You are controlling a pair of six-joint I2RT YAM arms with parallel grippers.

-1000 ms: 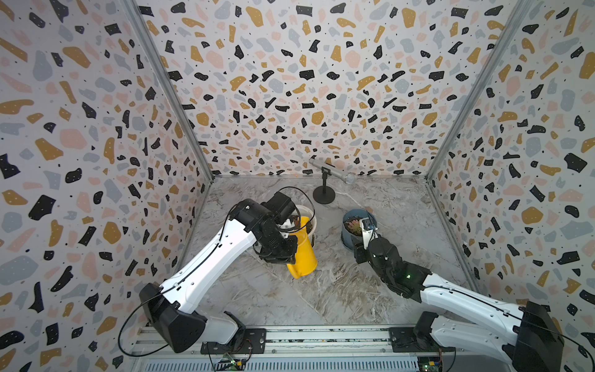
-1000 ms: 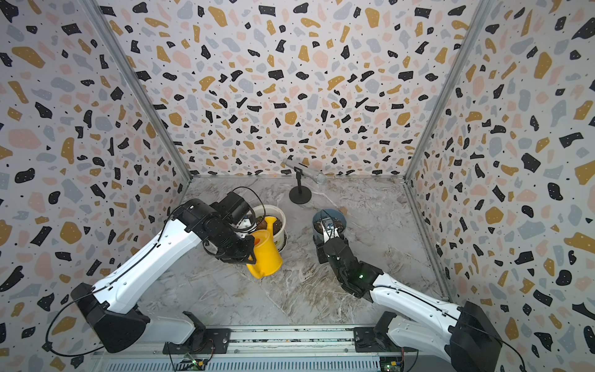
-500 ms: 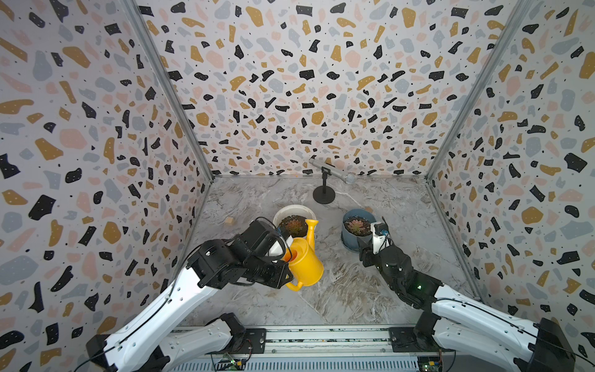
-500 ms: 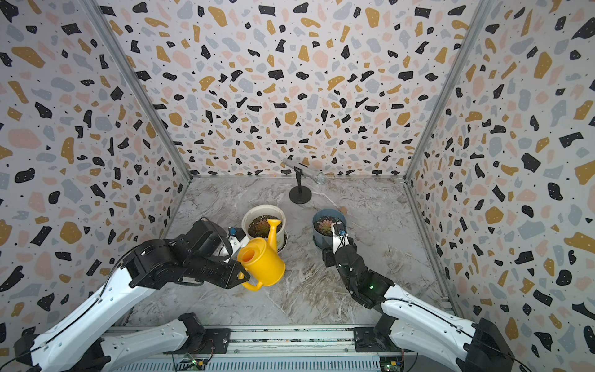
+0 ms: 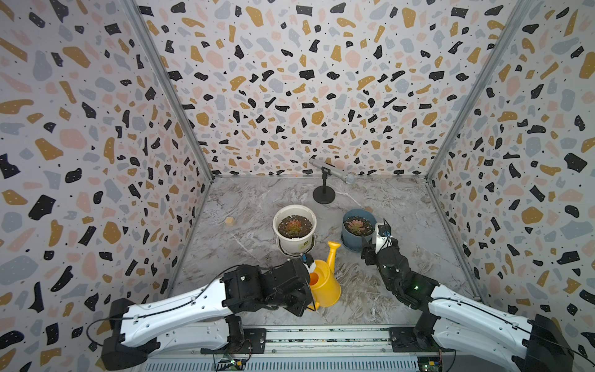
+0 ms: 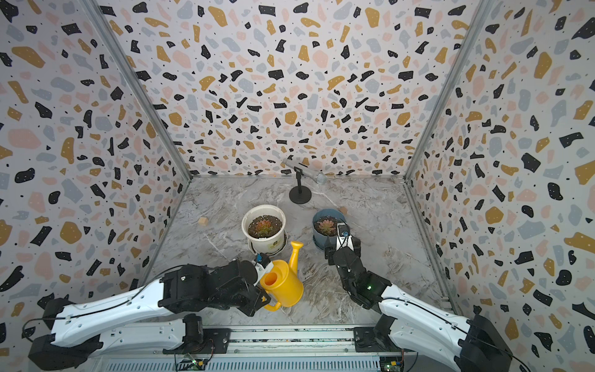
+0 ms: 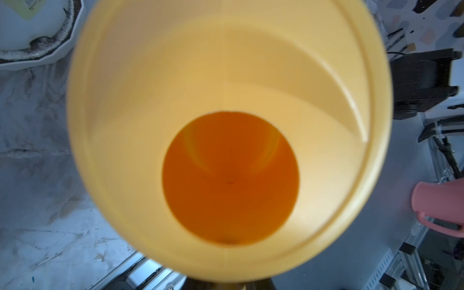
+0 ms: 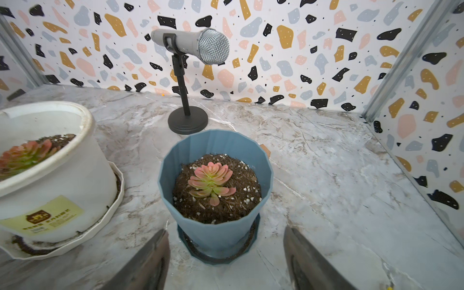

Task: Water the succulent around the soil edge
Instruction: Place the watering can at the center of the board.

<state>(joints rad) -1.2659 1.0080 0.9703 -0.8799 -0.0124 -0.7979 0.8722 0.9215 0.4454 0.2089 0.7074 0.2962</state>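
Soft, even light falls from above in both top views, leaving only faint shadows beside the white pot (image 5: 294,240) on the marble tabletop (image 5: 251,199). The wide lens bends the patterned walls (image 5: 96,128) at the edges. In the left wrist view the yellow watering can (image 7: 226,75) fills the frame, blurred and glowing. The right wrist view is sharp on the succulent (image 8: 212,183), while the fingers (image 8: 150,263) of the right gripper (image 8: 224,233) are out of focus.

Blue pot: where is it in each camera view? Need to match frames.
Top view: blue pot mid-table, right of the white pot.
Top view: same place, right of the white pot.
Left wrist: not in it.
Right wrist: mid-frame, just beyond the fingers.
Shared landmark: white pot, in all four.
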